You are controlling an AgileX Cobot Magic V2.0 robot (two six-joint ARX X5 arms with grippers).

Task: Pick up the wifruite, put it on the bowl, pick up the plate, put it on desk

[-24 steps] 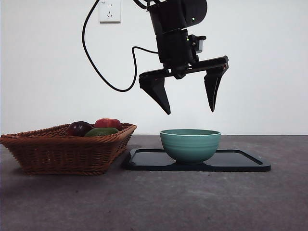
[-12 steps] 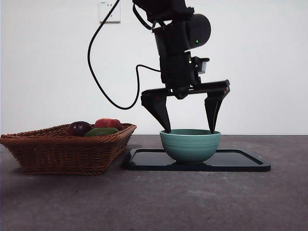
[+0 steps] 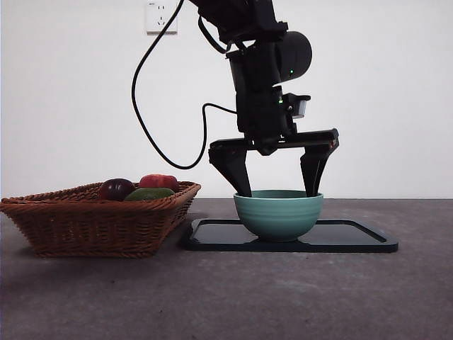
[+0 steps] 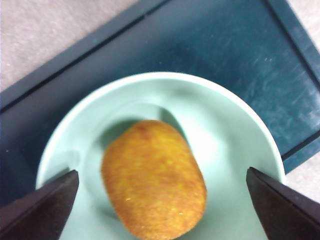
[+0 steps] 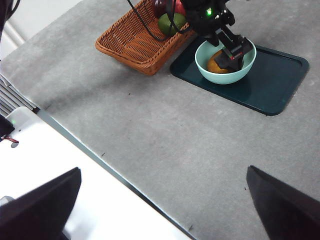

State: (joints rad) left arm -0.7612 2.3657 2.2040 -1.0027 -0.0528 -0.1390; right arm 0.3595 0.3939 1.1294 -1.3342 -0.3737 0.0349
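Left pincer (image 3: 279, 191) spread wide, tips dipped inside bowl (image 3: 279, 214) rim, pinching nothing. Fruit (image 4: 153, 179) lies on bowl floor between jaws, touching neither. Likely step: approach to grasp fruit. Next move calls for going lower, then closing on fruit. Fruit's long axis lies flat, slanted across line joining jaws. Right pincer (image 5: 160, 210) spread, empty, high over worktop (image 5: 165, 130), well away.

Orange-brown wifruite (image 4: 154, 178) lying in teal bowl (image 4: 235, 120)
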